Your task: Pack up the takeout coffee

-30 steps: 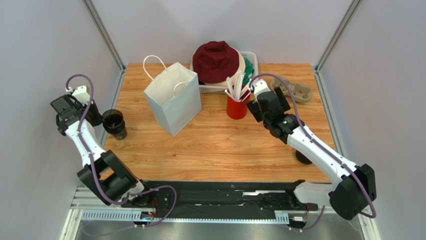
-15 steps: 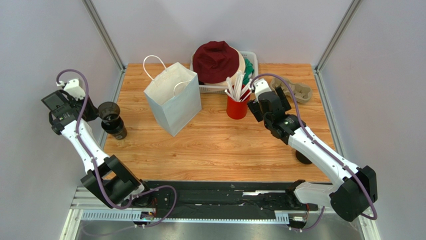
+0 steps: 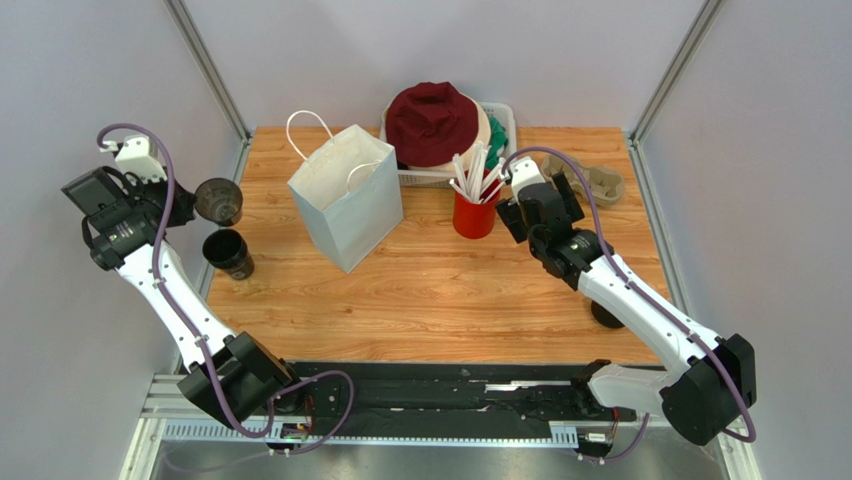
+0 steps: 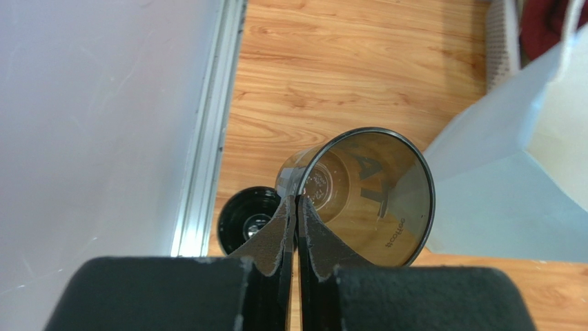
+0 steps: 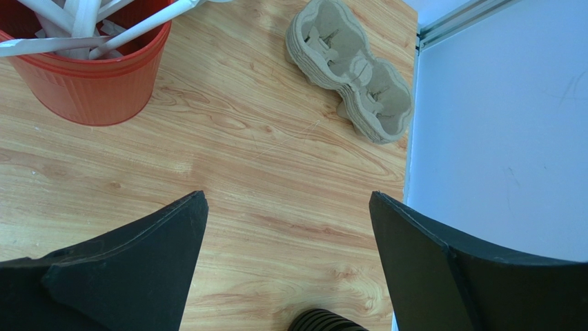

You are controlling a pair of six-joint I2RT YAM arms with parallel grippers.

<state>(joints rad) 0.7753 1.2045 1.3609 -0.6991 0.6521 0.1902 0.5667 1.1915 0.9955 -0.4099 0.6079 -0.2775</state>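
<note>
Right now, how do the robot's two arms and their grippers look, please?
The left arm and right arm have white links, black joints and a purple cable looping along each. The left gripper and right gripper each carry two black wedge-shaped fingers.
</note>
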